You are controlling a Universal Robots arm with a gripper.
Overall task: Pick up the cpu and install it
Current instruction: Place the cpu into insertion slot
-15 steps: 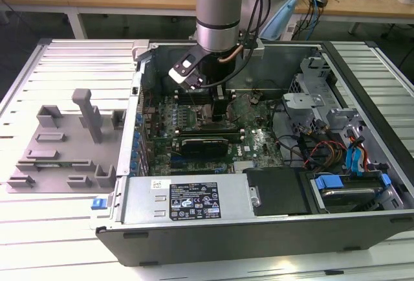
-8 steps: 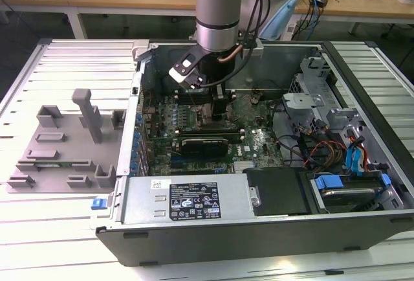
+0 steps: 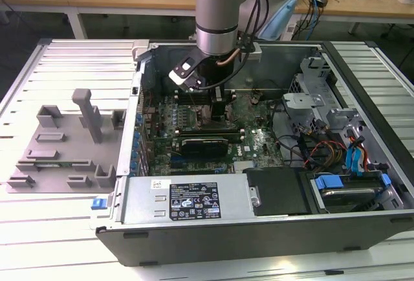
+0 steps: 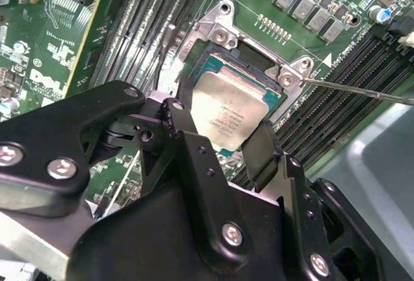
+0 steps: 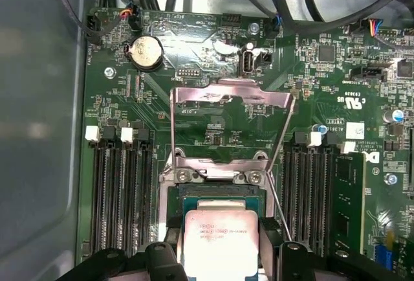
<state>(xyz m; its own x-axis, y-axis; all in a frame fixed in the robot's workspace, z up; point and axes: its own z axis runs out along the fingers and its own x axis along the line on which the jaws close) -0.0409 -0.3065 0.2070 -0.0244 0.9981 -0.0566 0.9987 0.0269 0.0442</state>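
Note:
The cpu (image 4: 229, 109), a square chip with a shiny silver top, sits between my two black fingers (image 4: 261, 153) right over the open socket (image 5: 217, 193) on the green motherboard. My gripper (image 5: 220, 245) is shut on the chip's two opposite edges in both wrist views. The cpu (image 5: 220, 239) covers most of the socket opening; I cannot tell whether it rests in it or hovers just above. The socket's metal load plate (image 5: 229, 122) stands flipped open beyond it. In the exterior view my gripper (image 3: 217, 109) reaches down into the open computer case.
Memory slots (image 5: 119, 190) flank the socket on both sides, and a thin lever rod (image 4: 362, 90) sticks out beside it. A grey fixture (image 3: 65, 145) lies outside the case at the exterior view's left. The power supply (image 3: 187, 200) and drive cage (image 3: 349, 184) fill the near side.

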